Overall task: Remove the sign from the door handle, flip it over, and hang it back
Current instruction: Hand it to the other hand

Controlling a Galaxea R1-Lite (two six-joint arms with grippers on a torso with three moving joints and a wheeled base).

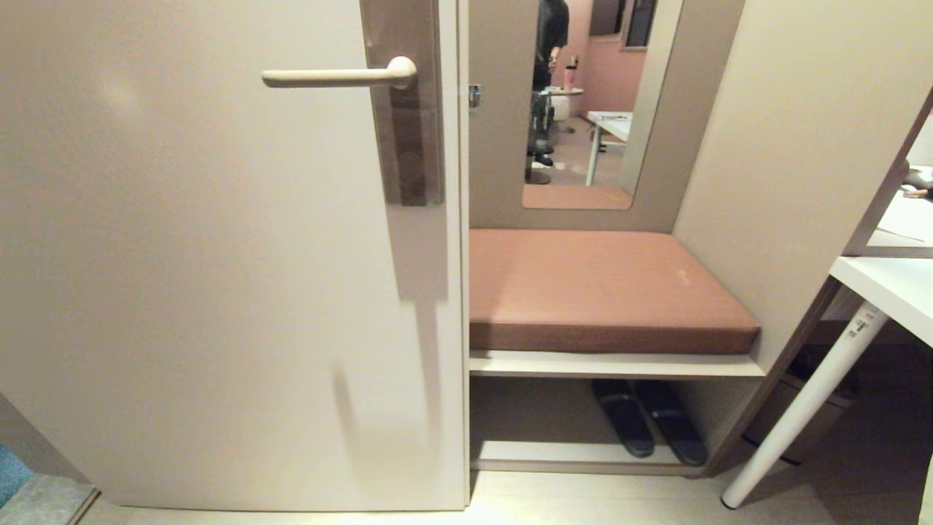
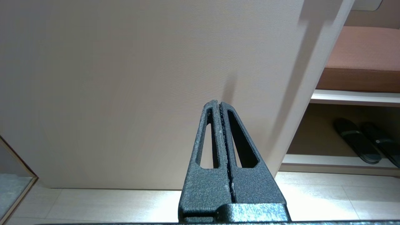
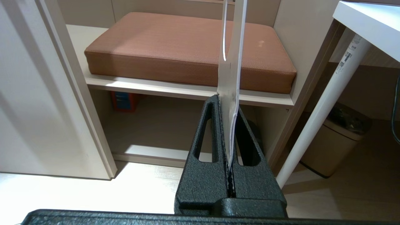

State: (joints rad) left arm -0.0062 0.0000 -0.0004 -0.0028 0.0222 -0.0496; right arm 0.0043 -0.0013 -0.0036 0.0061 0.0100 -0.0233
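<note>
Right gripper [image 3: 229, 103] pinches the sign [image 3: 232, 56], seen edge-on, long side pointing up from the jaws | left gripper [image 2: 220, 104] shut, holds nothing, near the door [image 1: 219, 292] | door handle [image 1: 335, 75] bare, high on the door | sign's words hidden; grippers out of head view

Right gripper [image 3: 227, 103] clamped on edge-on sign [image 3: 232, 56], which stands up from fingertips. Behind: brown cushion [image 3: 175, 47] on shelf [image 3: 156, 87]; white table leg [image 3: 322, 103]; bin [image 3: 337, 137].
</note>
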